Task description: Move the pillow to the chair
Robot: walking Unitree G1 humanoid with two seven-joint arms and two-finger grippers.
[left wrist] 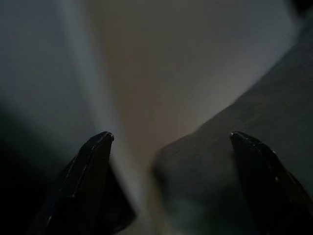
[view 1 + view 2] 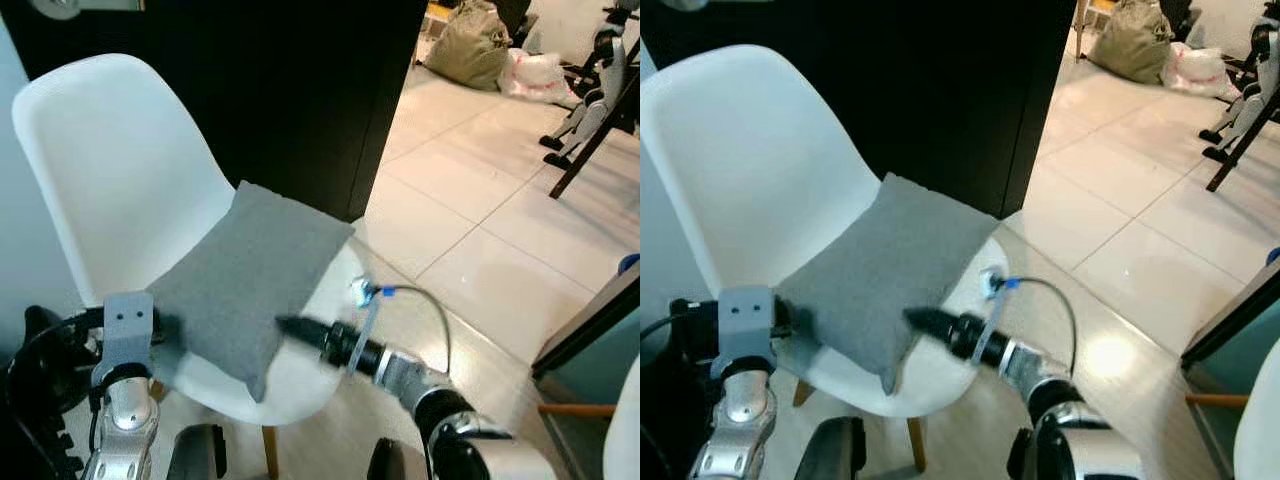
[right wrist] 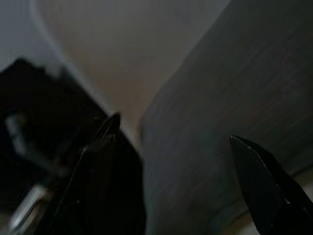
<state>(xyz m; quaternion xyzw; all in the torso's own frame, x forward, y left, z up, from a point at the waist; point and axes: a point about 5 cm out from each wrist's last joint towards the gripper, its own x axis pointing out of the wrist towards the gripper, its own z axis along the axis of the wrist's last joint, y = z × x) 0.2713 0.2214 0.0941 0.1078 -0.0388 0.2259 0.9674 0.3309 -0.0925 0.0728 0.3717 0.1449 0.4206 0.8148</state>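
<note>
Both claws, spread, flank pillow [image 2: 250, 275] on chair [image 2: 120, 170].

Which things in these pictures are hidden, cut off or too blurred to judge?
- Chair legs: mostly hidden under its seat in the eye views.
- Pillow underside: hidden against the seat, so how flat it lies is unclear.
- Left gripper and right gripper: the wrist views are dark and blurred, so contact with the pillow is uncertain.
- Bags on the far floor: too small to tell contents.
</note>
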